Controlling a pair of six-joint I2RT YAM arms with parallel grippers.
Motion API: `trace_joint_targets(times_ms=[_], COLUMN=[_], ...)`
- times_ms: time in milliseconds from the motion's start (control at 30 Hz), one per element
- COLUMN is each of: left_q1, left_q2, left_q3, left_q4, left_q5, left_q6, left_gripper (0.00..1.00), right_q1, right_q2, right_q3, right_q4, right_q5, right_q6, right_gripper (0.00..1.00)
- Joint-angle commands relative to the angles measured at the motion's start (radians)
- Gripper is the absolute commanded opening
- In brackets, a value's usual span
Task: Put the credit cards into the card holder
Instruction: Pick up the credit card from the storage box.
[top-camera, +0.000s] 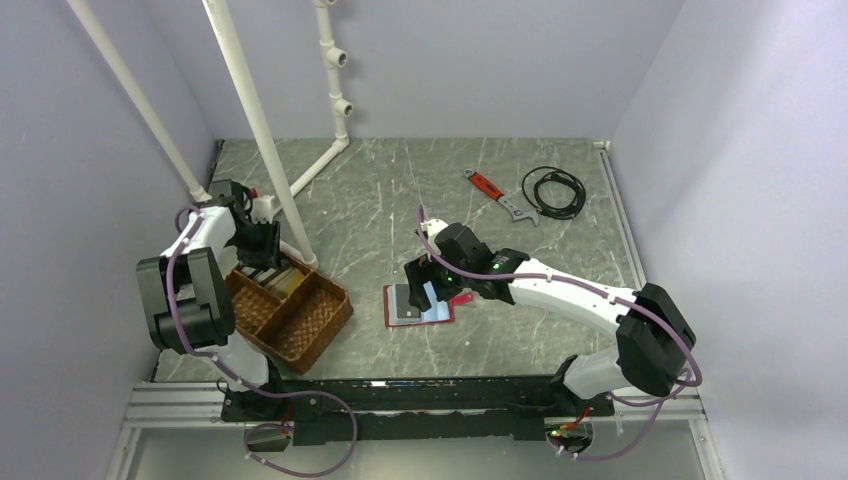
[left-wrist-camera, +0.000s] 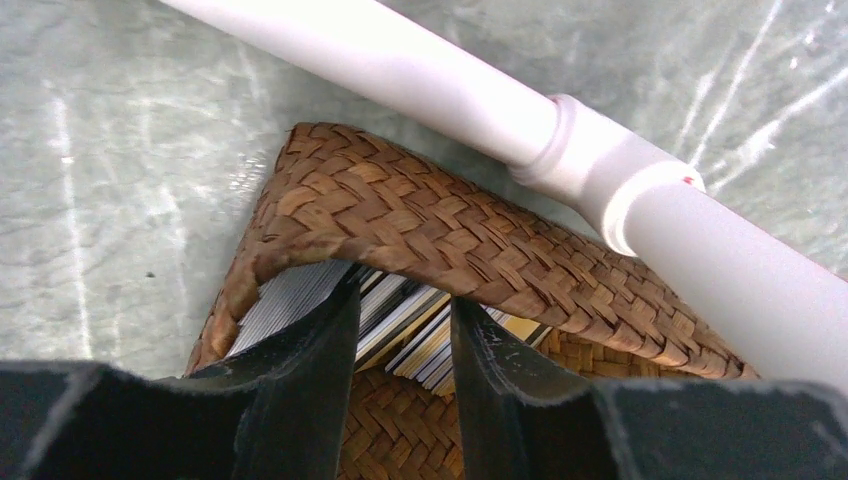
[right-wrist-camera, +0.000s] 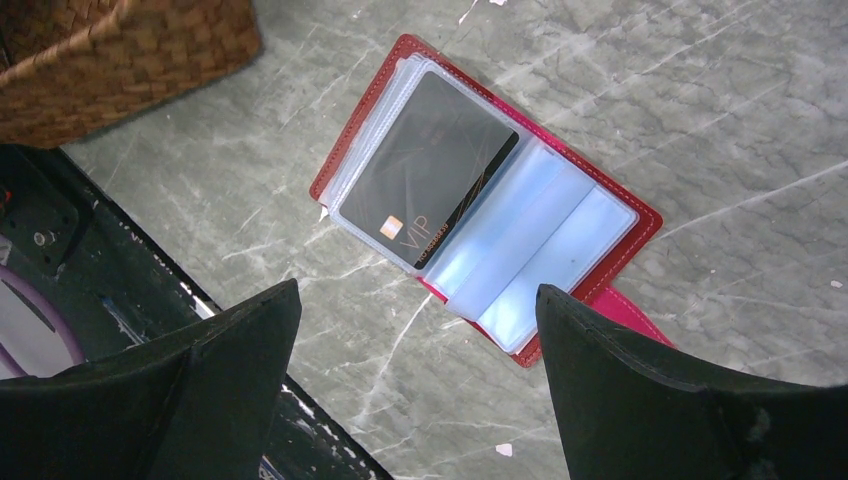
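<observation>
The red card holder (top-camera: 440, 312) lies open on the table, its clear sleeves (right-wrist-camera: 560, 230) facing up. A dark grey card marked VIP (right-wrist-camera: 430, 170) sits in its left sleeve. My right gripper (top-camera: 428, 283) hovers just above the holder, wide open and empty (right-wrist-camera: 418, 288). Several credit cards (left-wrist-camera: 410, 320), grey, white and gold-edged, stand on edge in the far compartment of the wicker tray (top-camera: 300, 320). My left gripper (top-camera: 260, 250) is lowered into that compartment. Its jaws are parted (left-wrist-camera: 402, 295), and some of the cards' edges lie between the fingers (left-wrist-camera: 320, 350).
A white PVC pipe (top-camera: 255, 110) stands just behind the tray's far side, close beside my left gripper (left-wrist-camera: 560, 130). The tray's woven rim (left-wrist-camera: 420, 220) curves over the cards. A red-handled wrench (top-camera: 490, 190) and a black coiled cable (top-camera: 553, 190) lie at the back right.
</observation>
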Motion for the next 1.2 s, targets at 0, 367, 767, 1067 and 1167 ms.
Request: trace_joint_targets(times_ms=[0,367,767,1067,1167], left_q1=[-0.029,-0.053,-0.055,-0.058,-0.065], left_q2=[-0.017,-0.057,-0.066,-0.047,-0.015], left_q3=[0.006,-0.009,0.001,0.016,0.018], left_q4=[-0.116,-0.146,-0.200,-0.219,-0.216], left_q5=[0.093,0.047,0.029,0.066,0.067], left_q6=[-0.001,-0.006,-0.081,-0.123,-0.132], left_gripper=[0.42,0.32,0.00,0.03,0.12], right_q1=[0.001,0.001,0.001,0.001,0.001], right_q2=[-0.026,-0.019,-0.015,-0.014,-0.015], right_q3=[-0.003,-0.002,-0.002,-0.002,-0.002], right_q4=[0.031,0.031,0.033,0.036,0.034], right_q5=[-0.012,-0.015,-0.018,-0.019,-0.018], right_q6=[-0.008,-0.007,-0.005,-0.004,-0.003], right_gripper=[0.90,0.90,0.90,0.90,0.90])
